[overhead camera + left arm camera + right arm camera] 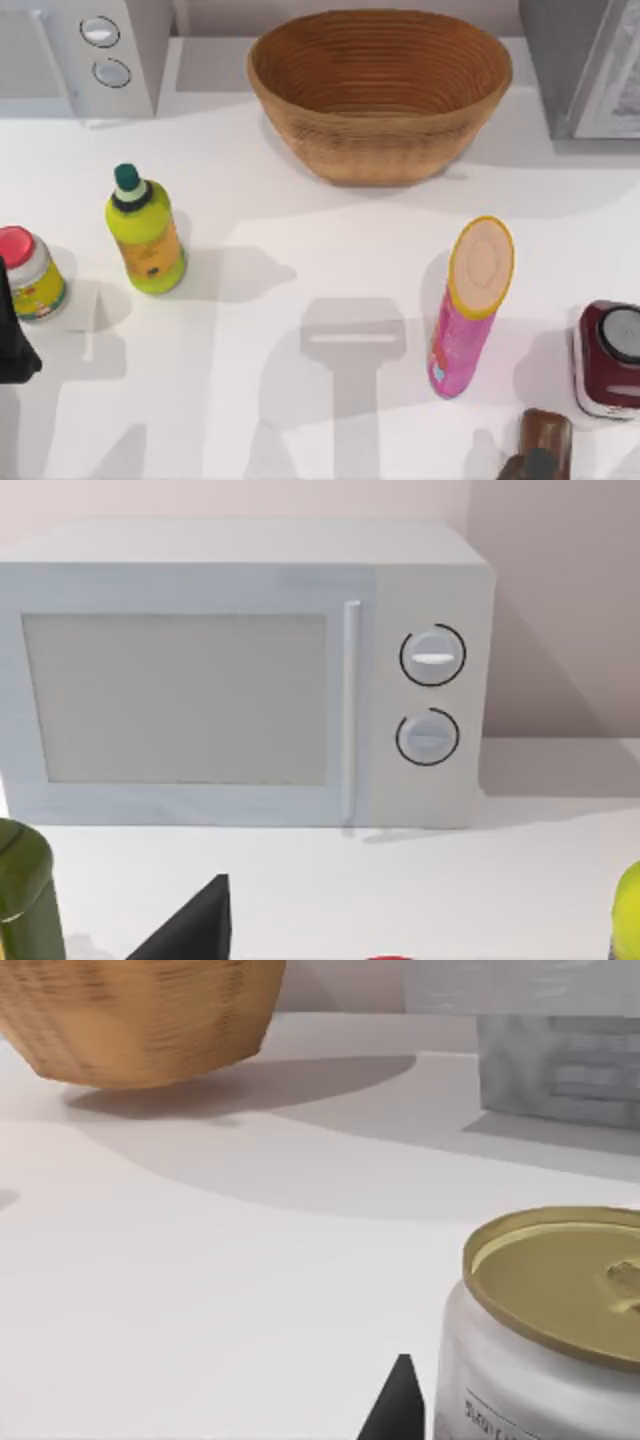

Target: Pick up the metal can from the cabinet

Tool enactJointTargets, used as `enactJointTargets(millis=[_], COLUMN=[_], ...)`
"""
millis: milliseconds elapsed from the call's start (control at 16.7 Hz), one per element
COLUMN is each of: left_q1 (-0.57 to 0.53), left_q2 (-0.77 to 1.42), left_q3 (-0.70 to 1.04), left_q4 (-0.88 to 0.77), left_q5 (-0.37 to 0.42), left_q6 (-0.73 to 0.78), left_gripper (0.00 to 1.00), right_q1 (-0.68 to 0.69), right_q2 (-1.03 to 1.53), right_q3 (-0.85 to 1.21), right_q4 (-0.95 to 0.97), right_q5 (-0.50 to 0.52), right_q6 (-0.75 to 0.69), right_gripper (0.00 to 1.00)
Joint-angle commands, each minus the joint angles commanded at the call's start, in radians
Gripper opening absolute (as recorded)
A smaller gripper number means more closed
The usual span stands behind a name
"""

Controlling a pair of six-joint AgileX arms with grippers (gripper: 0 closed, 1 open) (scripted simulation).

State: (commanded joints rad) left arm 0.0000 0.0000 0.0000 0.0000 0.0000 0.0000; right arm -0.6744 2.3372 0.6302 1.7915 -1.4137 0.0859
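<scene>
Top view, items as I log them:
- White table (300, 400).
- Pale grey microwave oven with two round dials (90, 50), far left corner.
- Oval woven tan basket (380, 90), far centre.
- Grey box-like cabinet (580, 60), far right corner.
- Yellow-green plastic bottle with dark green cap (145, 232), left of centre.
- Small red-lidded jar with a printed label (30, 272), at the left edge.
- Tall pink tube with yellow rim (468, 305), right of centre.
- Short dark-red jar with flat silver-grey top (610, 358), standing upright on the table at the right edge, well apart from the pink tube.
- Brown rounded object (538, 445), cut off by the near edge, just beside the dark-red jar.
- My left gripper (12, 345), a dark shape at the left edge just beside the jar. I cannot tell its grip state.

Left wrist view:
- The microwave oven faces the camera, door closed.
- A dark wedge of the left gripper sits low in the frame.
- An olive-green bottle (20, 905) is cut off at one edge.

Right wrist view:
- A dark wedge of my right gripper (400, 1405) sits close beside a pale-walled can with a dull gold lid (550, 1360). I cannot tell whether they touch, or the grip state.
- This is not the dark-red jar.
- The basket and cabinet stand beyond.
</scene>
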Motion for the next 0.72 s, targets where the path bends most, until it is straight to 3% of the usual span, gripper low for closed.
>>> enactJointTargets(millis=[60, 720], left_q1=[0.000, 0.000], left_q2=[0.000, 0.000], left_q3=[0.000, 0.000], left_q4=[0.000, 0.000], left_q5=[0.000, 0.000], left_q6=[0.000, 0.000], left_gripper=[1.00, 1.00], right_q1=[0.000, 0.000], right_q2=[0.000, 0.000], right_q3=[0.000, 0.000], right_q4=[0.000, 0.000], right_q5=[0.000, 0.000], right_q6=[0.000, 0.000], right_gripper=[0.00, 0.83])
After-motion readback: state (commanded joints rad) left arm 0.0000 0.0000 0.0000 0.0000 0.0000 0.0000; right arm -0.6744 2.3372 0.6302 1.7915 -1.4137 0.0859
